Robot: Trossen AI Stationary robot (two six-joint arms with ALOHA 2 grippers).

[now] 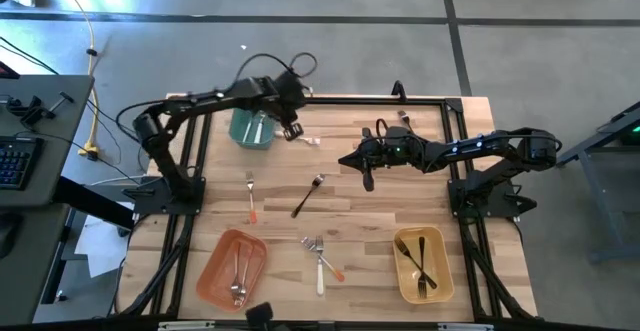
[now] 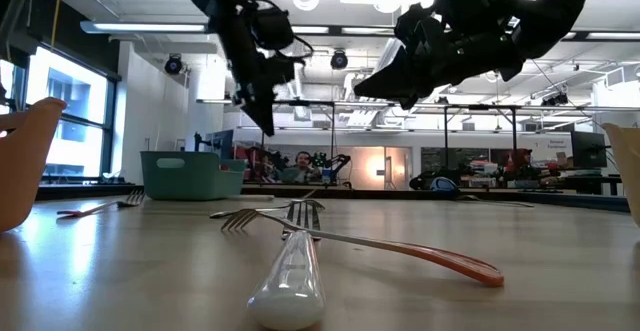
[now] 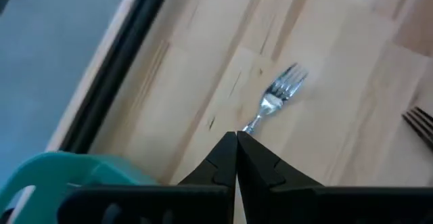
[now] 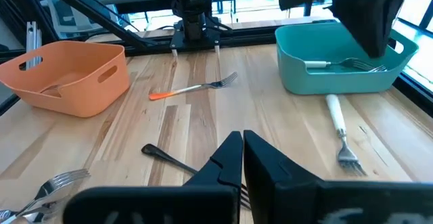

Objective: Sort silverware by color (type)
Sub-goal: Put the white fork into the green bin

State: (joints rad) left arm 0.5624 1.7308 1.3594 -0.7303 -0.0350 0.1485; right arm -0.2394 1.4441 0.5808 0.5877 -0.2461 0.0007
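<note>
Left gripper [image 1: 294, 129] sits in the upper middle of the high view, just right of the teal rectangular plastic bin [image 1: 240, 133]; jaws pressed fully together, nothing between them. In the left wrist view the closed tips come together just at the handle end of a white-handled silver fork [image 3: 279, 94] lying on the light wooden table [image 1: 370, 221]; whether they touch it, cannot tell. That fork lies just right of the teal bin, and another white-handled fork [image 4: 345, 63] lies inside the bin. Right gripper [image 1: 366, 180] is right of centre in the high view, above the table; jaws shut, empty. In the right wrist view its closed fingers [image 4: 226, 163] point over a black-handled fork [image 4: 169, 158] on the boards. Loose on the table: an orange-tipped silver fork [image 1: 250, 197] left of centre, the black fork at centre, and lower centre a white-handled fork [image 1: 319, 266] crossed by an orange-tipped fork [image 1: 322, 257]. The orange plastic bin [image 1: 212, 271], lower left, holds silver pieces [image 1: 238, 276]; type unclear. The yellow plastic bin [image 1: 440, 271], lower right, holds crossed black utensils [image 1: 419, 264].
</note>
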